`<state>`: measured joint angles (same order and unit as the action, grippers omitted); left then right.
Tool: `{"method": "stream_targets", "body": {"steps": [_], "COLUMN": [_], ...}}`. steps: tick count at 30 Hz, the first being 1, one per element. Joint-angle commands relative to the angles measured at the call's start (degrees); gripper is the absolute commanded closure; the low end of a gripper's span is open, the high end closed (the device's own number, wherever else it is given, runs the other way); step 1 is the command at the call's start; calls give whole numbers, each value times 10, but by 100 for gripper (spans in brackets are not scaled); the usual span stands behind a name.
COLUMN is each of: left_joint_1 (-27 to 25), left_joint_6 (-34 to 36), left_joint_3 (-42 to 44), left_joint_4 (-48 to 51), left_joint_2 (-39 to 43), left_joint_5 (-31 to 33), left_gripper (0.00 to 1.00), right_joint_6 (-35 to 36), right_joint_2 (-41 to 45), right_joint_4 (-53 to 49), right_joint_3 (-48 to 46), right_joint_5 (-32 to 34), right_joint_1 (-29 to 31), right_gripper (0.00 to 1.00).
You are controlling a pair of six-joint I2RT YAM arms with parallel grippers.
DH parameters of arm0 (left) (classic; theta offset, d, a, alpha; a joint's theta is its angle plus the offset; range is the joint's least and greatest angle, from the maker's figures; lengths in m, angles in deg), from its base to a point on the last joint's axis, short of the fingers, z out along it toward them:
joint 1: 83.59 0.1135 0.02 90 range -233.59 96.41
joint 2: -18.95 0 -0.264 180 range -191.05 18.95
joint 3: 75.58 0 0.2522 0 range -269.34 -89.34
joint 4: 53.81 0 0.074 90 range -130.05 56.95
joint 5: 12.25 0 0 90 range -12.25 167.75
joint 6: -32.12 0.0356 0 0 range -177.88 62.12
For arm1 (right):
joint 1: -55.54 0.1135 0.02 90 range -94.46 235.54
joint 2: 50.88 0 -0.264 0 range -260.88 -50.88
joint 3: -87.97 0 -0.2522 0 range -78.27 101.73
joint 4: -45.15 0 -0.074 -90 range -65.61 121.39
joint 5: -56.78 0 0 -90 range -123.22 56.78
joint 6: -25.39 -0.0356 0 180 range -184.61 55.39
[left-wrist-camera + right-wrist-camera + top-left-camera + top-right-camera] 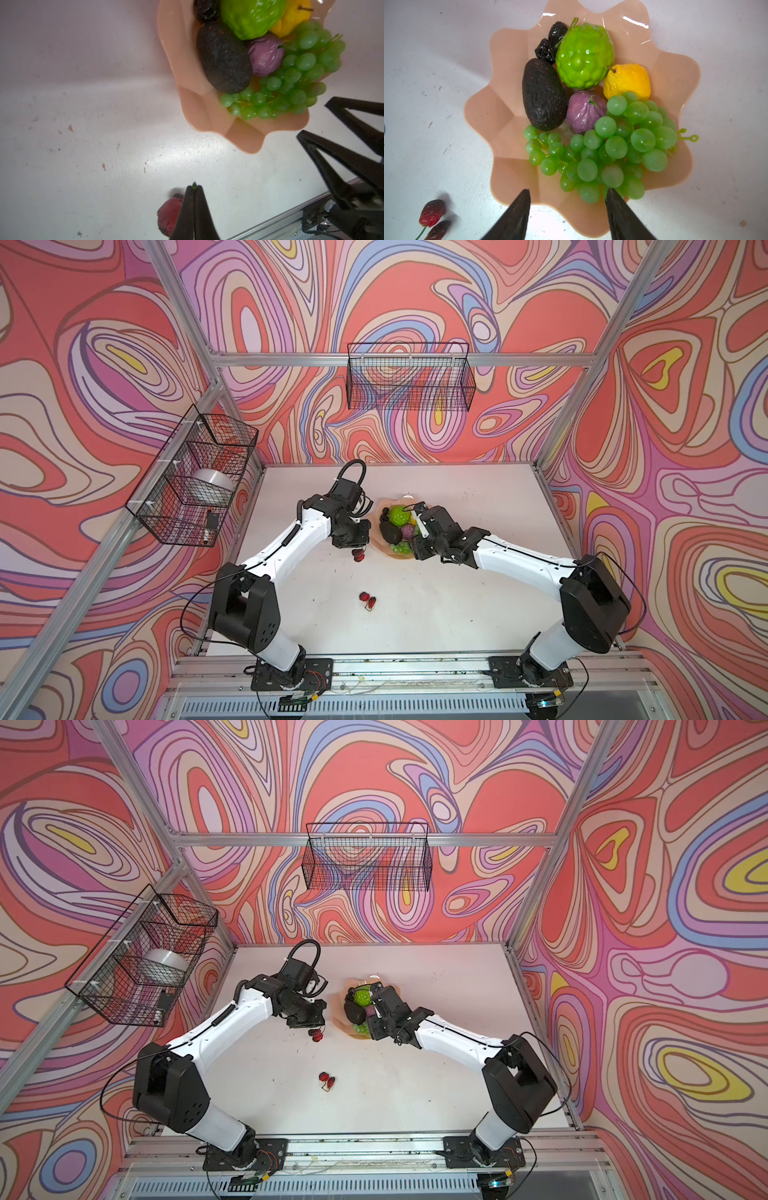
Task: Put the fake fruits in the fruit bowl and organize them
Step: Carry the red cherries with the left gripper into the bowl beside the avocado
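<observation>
Fruit bowl (479, 116): sits on the table (457, 593), toward the far middle. Wide, shallow, glossy peach-pink plastic with faceted sides and a wavy scalloped rim.

Inside the bowl, far side: bumpy green ball (584, 56), shiny and knobbly; beside it a yellow lemon-like fruit (627, 82) with creased skin.

Inside the bowl, left side: dark avocado (543, 95), matt and speckled, lying lengthwise; a wrinkled black cherry pair (550, 43) tucked between its far end and the green ball.

Inside the bowl, middle and near side: purple ball (584, 112), touching the avocado; green grape bunch (612, 145), translucent, spread across to the near rim.

Left tool (194, 188): clenched on the thin green stem of a red cherry pair (169, 216), just outside the bowl's left rim. Cannot tell whether the cherries touch the table.

Right tool (568, 189): released, jaws apart with nothing between them, hanging over the near rim and the grapes.

Second red cherry pair (368, 600): lies on bare table, well apart from the bowl, nearer the arm bases.

In the way: right arm's wrist covers the bowl's right part in both top views; only bare table between the held cherries and the rim.

Table surface: white, matt, scuffed, dotted with small marks.

Surroundings: back basket (409, 377) of black wire on the far wall; side basket (195, 477) of black wire on the left wall, holding a silvery round object (212, 485); aluminium frame bars; walls in swirling red, pink and lilac.
</observation>
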<state>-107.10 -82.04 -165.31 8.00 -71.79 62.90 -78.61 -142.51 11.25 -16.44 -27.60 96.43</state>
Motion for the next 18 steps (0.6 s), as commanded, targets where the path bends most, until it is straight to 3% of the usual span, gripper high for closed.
{"method": "stream_targets", "body": {"steps": [1,6,11,18], "left_joint_1": [3,3,2,-5], "left_joint_6": [-34,-90,-173,-209], "left_joint_3": [-34,-54,-23,-5], "left_joint_4": [-81,-161,-246,-301], "left_joint_2": [-24,-76,-104,-136], "left_joint_5": [-29,-11,59,65], "left_gripper": [100,100,100,100], "right_joint_6": [5,2,-7,-9], "right_joint_2": [18,26,27,29], "right_joint_4": [2,-6,-2,-9], "right_joint_3": [2,1,-7,-6], "right_joint_5": [20,26,26,26], "right_joint_1": [2,2,2,2], "right_gripper": [39,39,39,39]}}
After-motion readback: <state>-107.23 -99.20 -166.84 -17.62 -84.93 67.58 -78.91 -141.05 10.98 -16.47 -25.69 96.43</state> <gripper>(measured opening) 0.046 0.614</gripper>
